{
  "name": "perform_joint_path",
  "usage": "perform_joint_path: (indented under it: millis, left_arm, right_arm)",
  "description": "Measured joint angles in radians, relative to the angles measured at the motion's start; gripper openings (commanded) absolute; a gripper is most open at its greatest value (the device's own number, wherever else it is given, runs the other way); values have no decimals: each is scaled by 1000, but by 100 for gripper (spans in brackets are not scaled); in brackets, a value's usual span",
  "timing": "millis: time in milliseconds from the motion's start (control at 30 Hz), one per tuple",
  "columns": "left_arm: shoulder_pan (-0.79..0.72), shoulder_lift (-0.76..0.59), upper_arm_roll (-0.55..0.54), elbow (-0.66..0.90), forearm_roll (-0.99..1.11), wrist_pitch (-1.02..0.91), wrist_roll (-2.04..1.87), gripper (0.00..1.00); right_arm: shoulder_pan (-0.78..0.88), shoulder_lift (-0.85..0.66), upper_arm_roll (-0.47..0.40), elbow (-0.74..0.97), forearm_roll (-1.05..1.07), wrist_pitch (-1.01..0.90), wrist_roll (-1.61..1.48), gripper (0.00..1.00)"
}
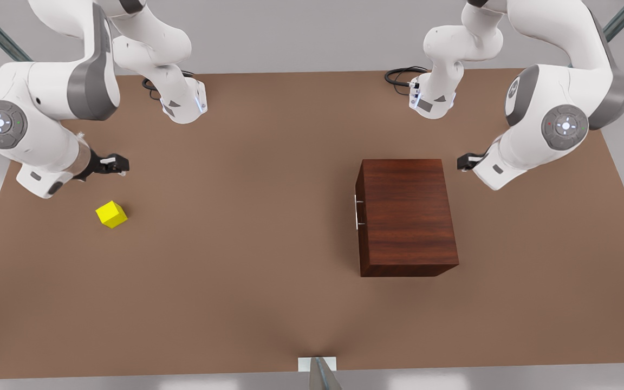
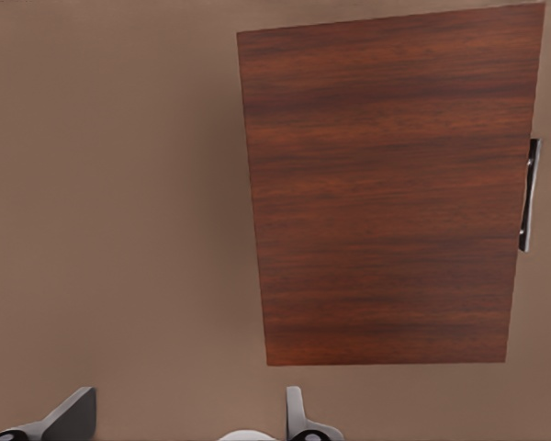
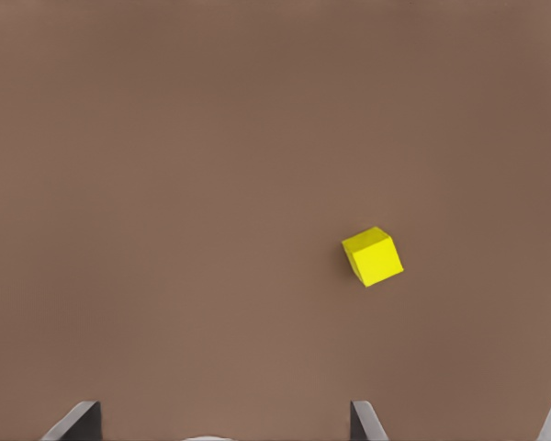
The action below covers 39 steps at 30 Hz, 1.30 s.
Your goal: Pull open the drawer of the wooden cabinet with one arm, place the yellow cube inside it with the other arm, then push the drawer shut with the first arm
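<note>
Dark reddish-brown, the wooden cabinet (image 1: 407, 216) is sitting right of centre in the front view, long axis running toward the camera, its drawer (image 1: 357, 212) fully in, silver handle (image 1: 356, 211) facing frame-left. Lower left, the yellow cube (image 1: 111, 214) is resting on the brown table (image 1: 247, 281), turned cornerwise. Above it the right gripper (image 1: 119, 163) is hovering, fingers spread, empty. Far right, the left gripper (image 1: 465, 162) is hanging beside the cabinet, fingers apart.

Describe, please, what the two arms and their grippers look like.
Both arms are glossy white with grey joint bands and round grey end caps bearing small lights. Black cables coil at each base. The left gripper and right gripper are black; their fingers look dark grey in the wrist views.
</note>
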Motion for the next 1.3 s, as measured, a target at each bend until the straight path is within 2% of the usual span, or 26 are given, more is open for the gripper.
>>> perform_joint_path:
  millis: [100, 167, 267, 333, 400, 533, 600, 667, 900, 1300]
  left_arm:
    - [-18, 13, -1, -1, 1, 31, -13, 100]
    - [-144, 71, -7, 6, 15, 55, -37, 100]
    - [-420, 291, -14, 205, 55, 88, -107, 100]
    - [-531, 424, -14, 313, 94, 116, -172, 100]
    - [-591, 497, -13, 343, 144, 159, -249, 100]
    - [-628, 568, -1, 353, 215, 223, -403, 100]
    - [-640, 589, 41, 353, 234, 239, -479, 100]
    - [-657, 606, 78, 355, 245, 250, -553, 100]
    - [-661, 646, 103, 376, 257, 258, -759, 100]
    - [-649, 677, 104, 373, 253, 273, -929, 100]
  right_arm:
    - [-3, 7, -1, -4, -9, 49, -14, 100]
    - [-20, 39, -6, -7, -13, 75, -40, 100]
    - [-82, 123, -8, -90, -22, 129, -118, 100]
    - [-117, 157, -8, -161, -25, 193, -182, 100]
    - [-156, 174, -8, -230, -32, 274, -250, 100]
    - [-239, 170, -8, -396, -39, 453, -382, 100]
    - [-273, 173, -7, -468, -38, 547, -448, 100]
    - [-304, 175, -8, -514, -35, 631, -514, 100]
    - [-374, 185, -8, -642, -25, 883, -693, 100]
    - [-386, 172, -11, -751, 75, 1034, -862, 100]
